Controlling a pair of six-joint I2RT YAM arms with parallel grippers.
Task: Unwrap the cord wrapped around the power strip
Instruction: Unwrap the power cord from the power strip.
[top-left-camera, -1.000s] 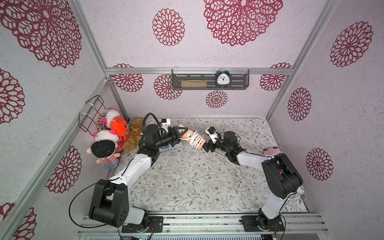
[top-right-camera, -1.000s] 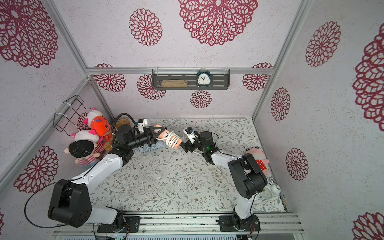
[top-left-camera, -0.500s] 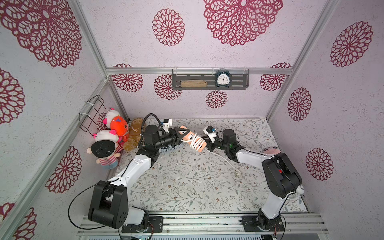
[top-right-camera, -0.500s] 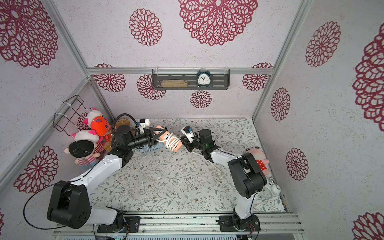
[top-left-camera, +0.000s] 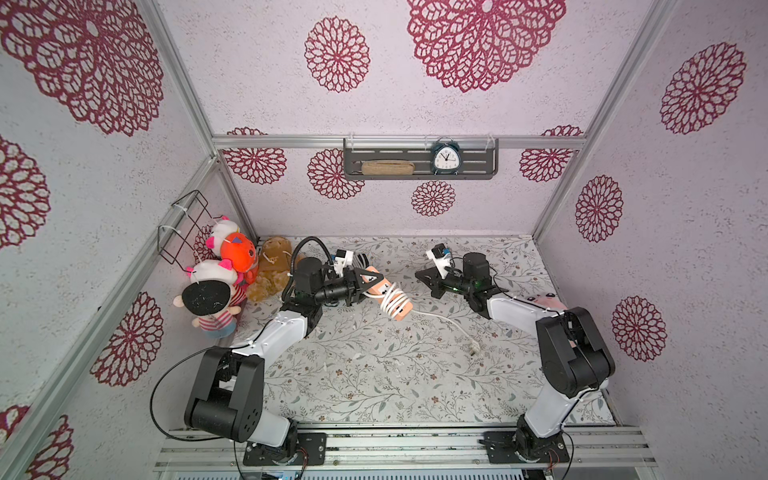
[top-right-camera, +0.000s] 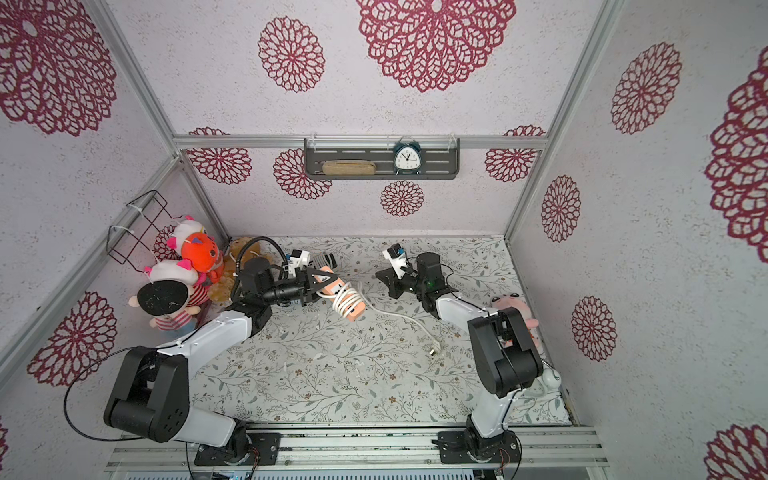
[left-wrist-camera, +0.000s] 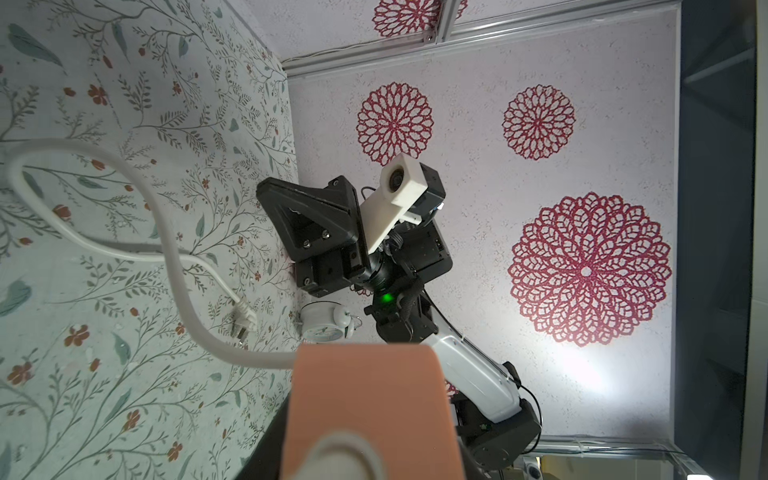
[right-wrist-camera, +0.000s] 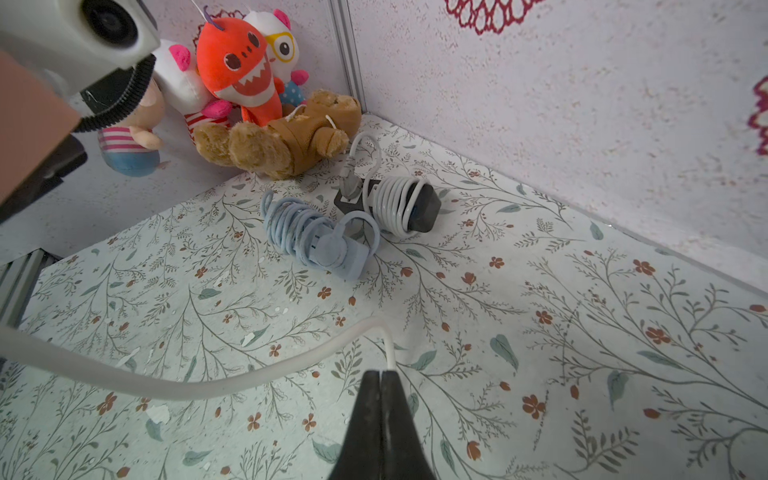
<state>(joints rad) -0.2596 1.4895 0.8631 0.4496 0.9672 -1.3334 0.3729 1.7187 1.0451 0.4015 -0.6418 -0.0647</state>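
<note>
A salmon power strip (top-left-camera: 390, 301) with a white cord (top-left-camera: 440, 318) coiled round it hangs above the table, tilted. My left gripper (top-left-camera: 368, 287) is shut on its rear end. In the left wrist view the power strip (left-wrist-camera: 365, 407) fills the foreground. The cord's free length trails over the table to its plug (top-left-camera: 473, 345), and the cord (left-wrist-camera: 166, 232) and plug (left-wrist-camera: 245, 320) show from the left wrist too. My right gripper (top-left-camera: 422, 277) hovers right of the strip, apart from it. Its jaws (right-wrist-camera: 382, 374) are shut with nothing between them. The cord (right-wrist-camera: 208, 384) passes beneath.
A light blue strip (right-wrist-camera: 316, 241) and a black strip (right-wrist-camera: 399, 205), both wrapped in cord, lie near the back wall. Plush toys (top-left-camera: 232, 257) and a teddy (right-wrist-camera: 282, 137) fill the back left corner. A pink plush (top-left-camera: 544, 299) and a white alarm clock (left-wrist-camera: 326, 328) sit at the right.
My right gripper has shut and drawn back to the right, away from the strip's end. The left gripper has kept its hold and tipped the strip slightly lower.
</note>
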